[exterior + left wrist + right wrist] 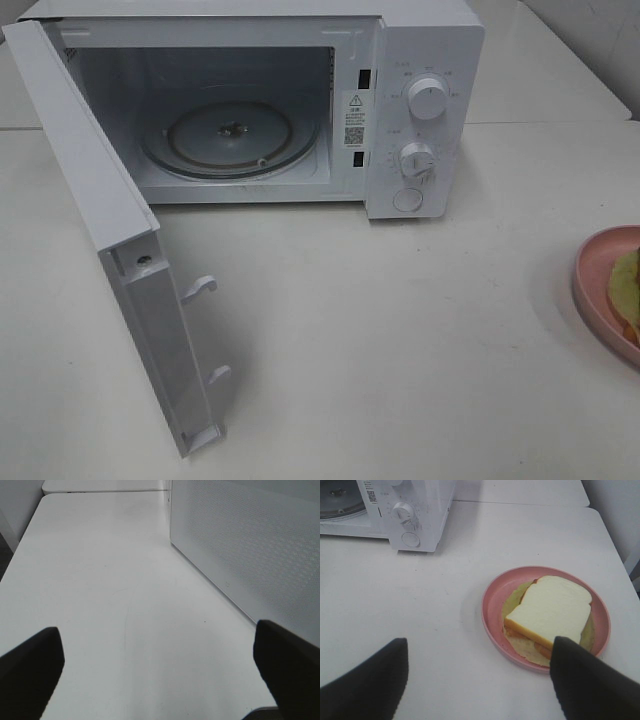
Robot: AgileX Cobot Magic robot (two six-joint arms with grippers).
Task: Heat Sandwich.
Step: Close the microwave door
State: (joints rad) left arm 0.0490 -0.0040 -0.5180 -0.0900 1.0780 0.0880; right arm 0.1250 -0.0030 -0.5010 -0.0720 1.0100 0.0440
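Sandwich (551, 609) sits on the pink plate (492, 605) on the table (400, 340), well right of the microwave (420, 60), whose door (90, 200) stands swung fully open. Right gripper (479, 680) hangs above and short of the plate, jaws wide, holding nothing; left gripper (157, 662) hangs beside the door's outer face, jaws wide and empty. Risks, as judged: the plate rim is smooth, shallow and sloped, so a pinch on it may slip or tip the plate; the sandwich is soft white bread, loosely stacked over lettuce and orange filling, and may slide off under tilt. The door's projecting latch hooks (200, 288) could snag a low carry. The glass turntable (230, 135) is round, glossy and ridged; a plate set off-centre may rock. Table is matte white, smooth
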